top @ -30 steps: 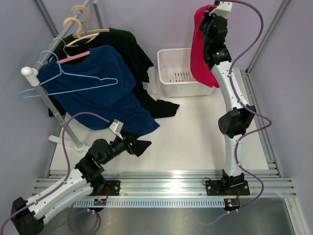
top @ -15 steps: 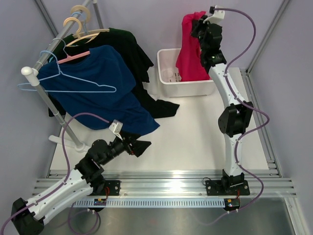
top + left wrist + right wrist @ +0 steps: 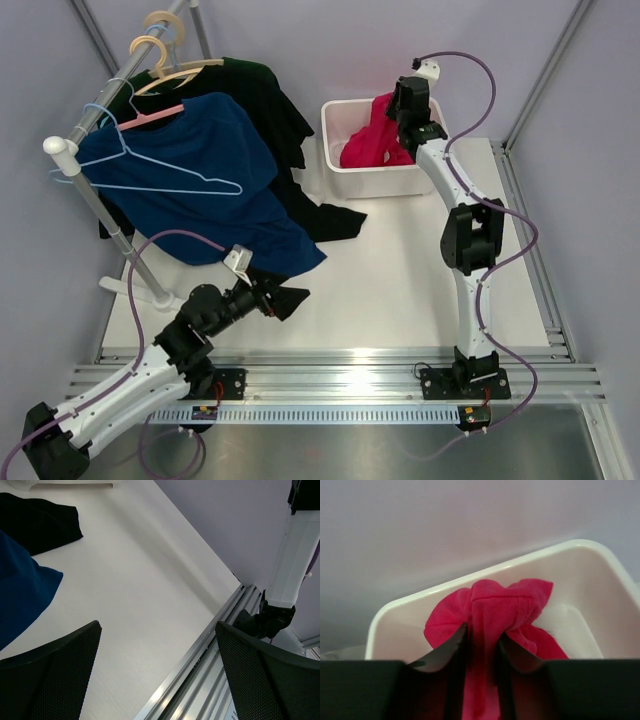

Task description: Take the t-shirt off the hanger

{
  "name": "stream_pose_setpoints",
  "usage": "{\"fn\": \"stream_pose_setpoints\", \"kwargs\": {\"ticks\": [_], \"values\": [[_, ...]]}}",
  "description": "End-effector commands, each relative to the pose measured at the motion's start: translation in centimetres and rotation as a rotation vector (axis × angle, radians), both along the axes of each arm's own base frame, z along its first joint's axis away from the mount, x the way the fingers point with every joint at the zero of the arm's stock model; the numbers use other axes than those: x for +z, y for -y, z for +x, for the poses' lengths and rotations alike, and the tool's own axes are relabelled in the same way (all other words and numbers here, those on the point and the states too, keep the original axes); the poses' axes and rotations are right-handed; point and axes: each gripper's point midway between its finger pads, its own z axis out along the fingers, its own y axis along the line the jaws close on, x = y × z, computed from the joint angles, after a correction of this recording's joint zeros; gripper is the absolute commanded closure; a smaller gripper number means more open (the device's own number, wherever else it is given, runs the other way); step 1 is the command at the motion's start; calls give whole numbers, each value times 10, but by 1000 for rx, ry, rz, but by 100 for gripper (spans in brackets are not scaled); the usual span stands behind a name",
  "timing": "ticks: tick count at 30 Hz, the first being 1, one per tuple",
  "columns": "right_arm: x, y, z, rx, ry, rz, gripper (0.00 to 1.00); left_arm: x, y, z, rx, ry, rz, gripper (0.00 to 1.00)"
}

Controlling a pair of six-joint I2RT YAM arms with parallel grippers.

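Looking from above: crimson-pink cloth t-shirt (image 3: pixel 368 145) off thin light-blue wire hanger (image 3: pixel 150 184), bunched soft in white plastic basket (image 3: pixel 335 178). Hanger hangs bare in front of navy blue shirt (image 3: pixel 210 215). Removal looks done; only letting go left, I'd judge.

Left wrist: left gripper (image 3: pixel 157 660) jaws wide, empty, textured black pads above smooth white table (image 3: pixel 140 580).

Right wrist: right gripper (image 3: pixel 482 630) jaws narrow, pinching rumpled t-shirt fold above basket.
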Motion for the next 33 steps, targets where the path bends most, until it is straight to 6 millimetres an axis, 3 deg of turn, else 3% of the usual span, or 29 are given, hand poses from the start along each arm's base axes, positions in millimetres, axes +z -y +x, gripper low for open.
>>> {"fn": "stream_pose_setpoints", "kwargs": {"ticks": [1,3,6,8,12,14,16,19,20,22,23,25,27,30,33], "values": [[6,33,-20,-202,-97,-3,61,16,7,-2,-30,38,-49,1],[-1,29,-32,-160,-146,-16,53,16,8,-2,-35,38,-47,1],[5,1,-43,52,-154,-66,47,14,9,-2,-43,34,-39,1],[1,0,-53,78,-210,-80,44,13,10,-1,-44,29,-31,1],[33,2,-67,101,-215,-100,35,12,8,1,-33,34,-16,1],[49,4,-84,112,-222,-88,22,12,7,1,-25,40,-9,1],[58,3,-99,123,-242,-55,1,14,6,3,-15,50,-1,1],[58,3,-140,134,-324,19,0,11,4,7,0,49,29,1],[50,5,-163,143,-353,41,0,10,3,8,7,48,37,1],[51,1,-181,160,-335,115,0,7,3,10,10,46,65,1],[38,4,-209,163,-355,137,0,9,4,10,8,52,68,1],[36,-4,-231,192,-336,246,1,5,4,11,2,53,103,1],[20,-15,-272,255,-391,338,0,8,3,16,13,68,137,1],[4,-16,-312,234,-399,371,1,4,-1,20,32,72,180,1],[-7,-15,-348,206,-377,280,1,5,0,19,21,78,183,1]]}}
